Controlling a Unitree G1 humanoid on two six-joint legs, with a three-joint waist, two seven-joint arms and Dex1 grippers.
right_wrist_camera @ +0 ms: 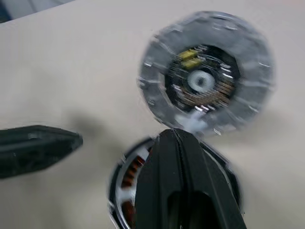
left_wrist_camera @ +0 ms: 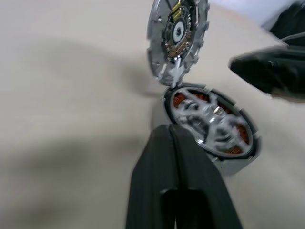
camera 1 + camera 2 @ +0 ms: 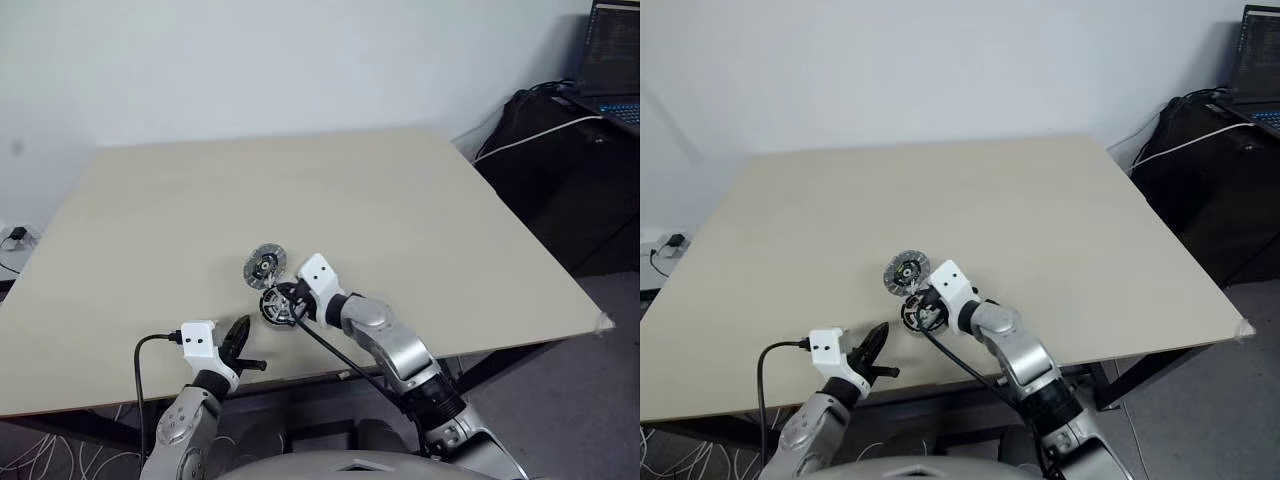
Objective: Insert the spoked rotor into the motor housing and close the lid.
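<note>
pale wood makes up the tabletop [image 3: 420,210], smooth and bare but for two small round parts low in the centre of the head views. the motor housing [image 2: 212,126] is a thick round piece with a dark rim and copper-coloured windings showing between the arms of the spoked rotor [image 2: 209,119], silvery, which already sits inside it. just above it in the frame, touching or nearly touching its edge, lies a flat silver disc [image 3: 264,265] with a notched rim, a dark middle with yellow and copper bits and a pale centre hub. the right gripper [image 3: 285,297], its black fingers clenched together, hangs over the housing's far right side and hides part of it in the right wrist view. the left gripper [image 3: 243,345], fingers likewise clenched and holding nothing, sits at the lower left of the housing, near the tabletop's front edge. off the upper right corner stand a black bag [image 3: 560,140], a white cable [image 3: 530,135] and an open laptop [image 3: 612,60].
</note>
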